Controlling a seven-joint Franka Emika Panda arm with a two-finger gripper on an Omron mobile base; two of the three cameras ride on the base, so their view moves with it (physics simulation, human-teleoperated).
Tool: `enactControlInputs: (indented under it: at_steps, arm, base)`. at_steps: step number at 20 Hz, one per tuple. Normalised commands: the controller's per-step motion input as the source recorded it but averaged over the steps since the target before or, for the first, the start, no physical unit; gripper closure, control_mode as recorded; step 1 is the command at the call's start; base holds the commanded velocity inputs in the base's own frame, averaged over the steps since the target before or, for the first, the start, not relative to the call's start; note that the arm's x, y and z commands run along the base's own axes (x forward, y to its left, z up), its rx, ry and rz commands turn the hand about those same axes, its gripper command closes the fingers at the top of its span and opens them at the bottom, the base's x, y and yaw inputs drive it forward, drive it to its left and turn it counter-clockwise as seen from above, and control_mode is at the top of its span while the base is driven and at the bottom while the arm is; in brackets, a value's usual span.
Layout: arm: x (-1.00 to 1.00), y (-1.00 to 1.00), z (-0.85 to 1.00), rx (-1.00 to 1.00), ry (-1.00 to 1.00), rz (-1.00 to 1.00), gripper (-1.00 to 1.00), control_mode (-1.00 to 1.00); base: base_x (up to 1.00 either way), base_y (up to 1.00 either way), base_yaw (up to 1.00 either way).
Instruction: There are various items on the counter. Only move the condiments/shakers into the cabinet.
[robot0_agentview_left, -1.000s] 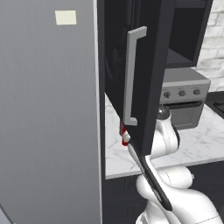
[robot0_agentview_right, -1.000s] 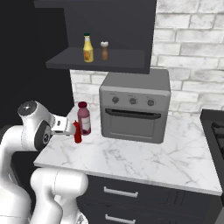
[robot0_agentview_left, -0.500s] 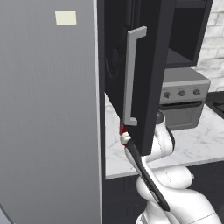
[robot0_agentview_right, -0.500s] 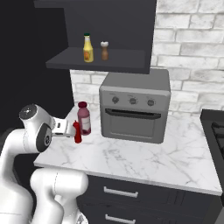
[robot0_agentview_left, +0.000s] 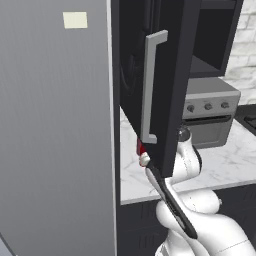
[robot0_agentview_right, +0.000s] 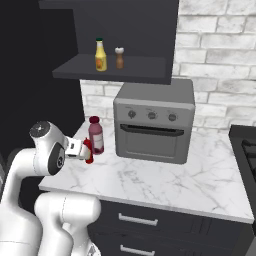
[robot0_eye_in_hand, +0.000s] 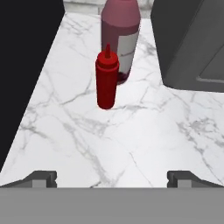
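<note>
A small red squeeze bottle (robot0_eye_in_hand: 106, 78) stands upright on the white marble counter (robot0_eye_in_hand: 131, 144), straight ahead of my gripper (robot0_eye_in_hand: 112, 178) and apart from it. The jaws are open, with nothing between the fingertips (robot0_eye_in_hand: 41, 178). In the right base view the red bottle (robot0_agentview_right: 89, 152) shows just past my hand. The black cabinet door (robot0_agentview_left: 167, 75) with its grey bar handle (robot0_agentview_left: 150, 87) stands open above the counter. A sliver of the red bottle (robot0_agentview_left: 140, 148) peeks out under the door.
A taller maroon bottle (robot0_eye_in_hand: 120, 30) stands close behind the red one. A silver toaster oven (robot0_agentview_right: 152, 122) sits to its right. A yellow bottle (robot0_agentview_right: 101, 55) and a brown shaker (robot0_agentview_right: 119, 58) rest on the dark shelf above. A big grey panel (robot0_agentview_left: 55, 125) stands at the left.
My hand has eased slightly lower and toward the red bottle. The jaws stayed open and the bottles have not moved.
</note>
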Motion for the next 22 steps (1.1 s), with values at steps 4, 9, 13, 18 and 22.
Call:
enactControlInputs:
  at_steps: [4, 9, 13, 18, 22]
  arm:
    - [0.01, -0.18, -0.06, 0.07, 0.0, 0.0, -1.0, -1.0]
    - [0.08, 0.0, -0.04, 0.0, 0.0, 0.0, -1.0, -1.0]
    - [0.12, 0.0, -0.12, 0.0, 0.0, 0.0, -1.0, -1.0]
    - [0.13, 0.0, -0.18, 0.0, 0.0, 0.0, -1.0, -1.0]
    - [0.17, 0.0, -0.13, 0.0, 0.0, 0.0, -1.0, -1.0]
  base:
    - [0.0, 0.0, 0.0]
    - [0.0, 0.0, 0.0]
    - [0.0, 0.0, 0.0]
    - [0.0, 0.0, 0.0]
    - [0.0, 0.0, 0.0]
